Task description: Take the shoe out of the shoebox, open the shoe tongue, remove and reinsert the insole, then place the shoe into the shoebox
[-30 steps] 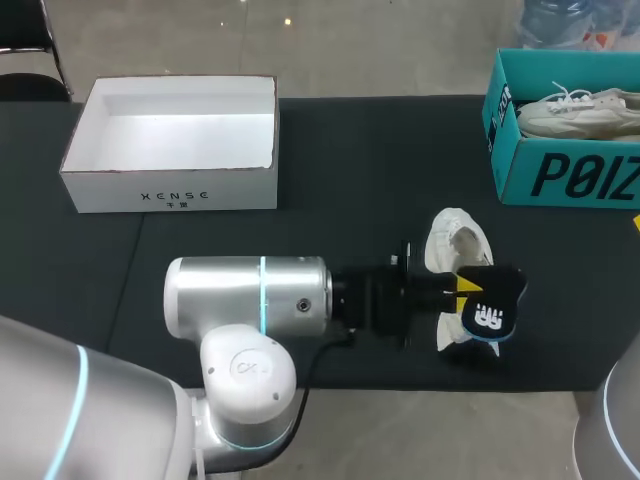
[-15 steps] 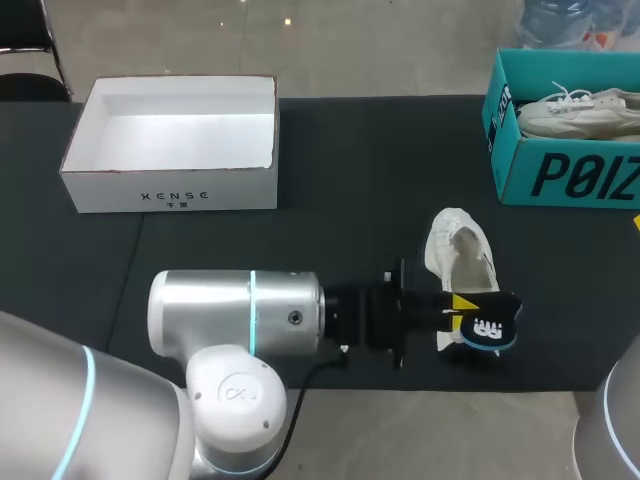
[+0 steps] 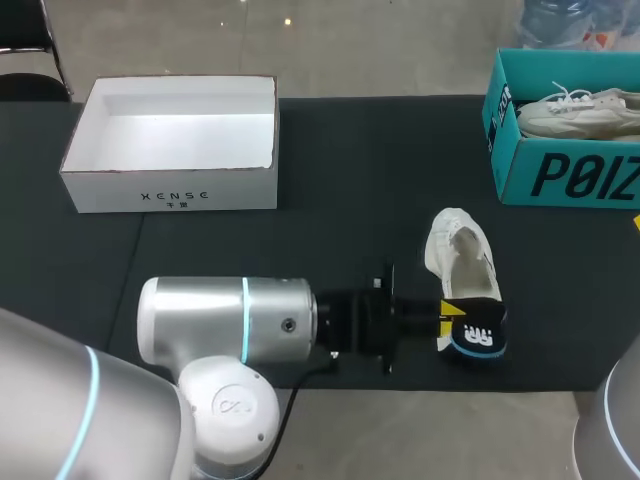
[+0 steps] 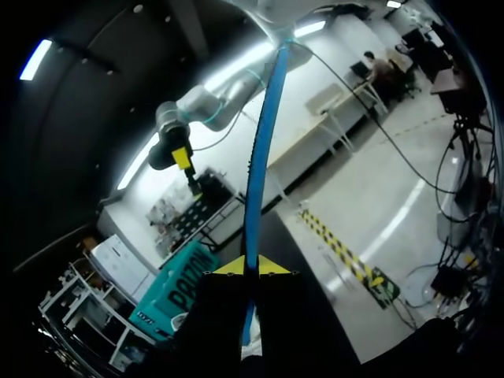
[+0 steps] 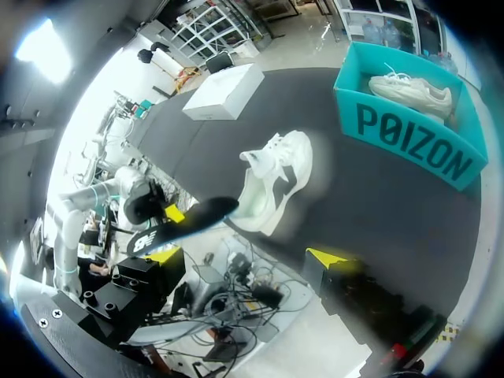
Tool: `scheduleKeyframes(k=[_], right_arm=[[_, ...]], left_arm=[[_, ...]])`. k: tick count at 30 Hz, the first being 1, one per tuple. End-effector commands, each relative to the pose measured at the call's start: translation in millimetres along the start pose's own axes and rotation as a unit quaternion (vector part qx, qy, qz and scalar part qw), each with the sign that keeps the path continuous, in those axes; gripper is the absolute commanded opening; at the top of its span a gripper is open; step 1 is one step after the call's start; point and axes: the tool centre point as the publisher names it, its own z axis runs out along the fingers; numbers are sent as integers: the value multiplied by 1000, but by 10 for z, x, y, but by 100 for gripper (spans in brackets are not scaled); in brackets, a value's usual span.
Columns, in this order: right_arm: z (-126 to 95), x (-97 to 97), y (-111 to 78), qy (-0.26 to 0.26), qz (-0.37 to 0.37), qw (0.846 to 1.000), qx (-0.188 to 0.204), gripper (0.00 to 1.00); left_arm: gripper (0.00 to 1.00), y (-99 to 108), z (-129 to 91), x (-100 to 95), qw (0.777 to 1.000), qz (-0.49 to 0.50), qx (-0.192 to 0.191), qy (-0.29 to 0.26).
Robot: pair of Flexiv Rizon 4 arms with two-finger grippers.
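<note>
Our left arm lies stretched low and level along the near edge of the bench, wrist pointing toward our right side. Our left gripper pinches the black, blue-edged insole. In the left wrist view the insole runs edge-on between the two yellow fingertips, which press on it from both sides. The insole sits at the heel end of the white shoe, which rests on the bench with its opening upward. We cannot tell whether the two touch. Our right gripper hangs above the bench with its fingers spread wide. The teal shoebox stands at the far right, holding another shoe. A white box stands at the far left.
</note>
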Motion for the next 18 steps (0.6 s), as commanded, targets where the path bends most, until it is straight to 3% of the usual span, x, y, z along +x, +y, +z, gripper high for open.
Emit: scheduleKeyframes(k=[1, 18], right_arm=[[3, -2, -6, -1, 1, 1000, 0, 100], [3, -2, -6, -1, 1, 1000, 0, 100]], left_arm=[[0, 41, -58, -17, 1000, 3, 1, 8], [0, 294, 222, -67, 999, 28, 29, 24]])
